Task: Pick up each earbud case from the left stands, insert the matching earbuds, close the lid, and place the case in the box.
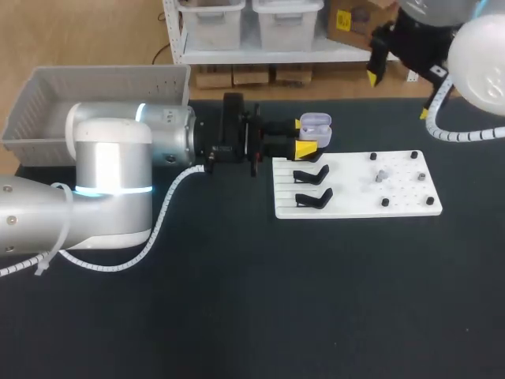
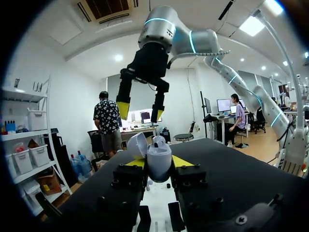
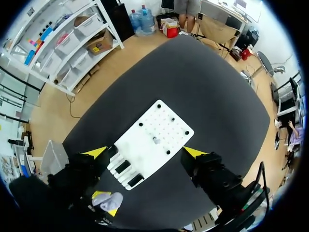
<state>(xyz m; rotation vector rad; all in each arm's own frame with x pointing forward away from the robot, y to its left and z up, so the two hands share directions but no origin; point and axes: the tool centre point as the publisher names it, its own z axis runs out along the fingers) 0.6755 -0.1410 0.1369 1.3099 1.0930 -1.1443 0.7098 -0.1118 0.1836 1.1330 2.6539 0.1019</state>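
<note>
The white earbud case (image 1: 316,126) has its lid open and sits between the yellow tips of my left gripper (image 1: 309,136), which is shut on it just past the white board's (image 1: 355,197) far-left corner. In the left wrist view the case (image 2: 158,157) is held upright in my left gripper (image 2: 159,163), the lid (image 2: 137,145) tipped back. Three empty black stands (image 1: 312,174) (image 1: 314,197) remain on the board's left side. One small earbud (image 1: 380,175) lies among the pegs. My right gripper (image 1: 397,91) hangs open high above the board (image 3: 152,145).
A grey perforated basket (image 1: 102,75) stands at the table's back left. Black pegs (image 1: 385,202) stick up from the right half of the board. Dark tabletop surrounds the board in front and to the right.
</note>
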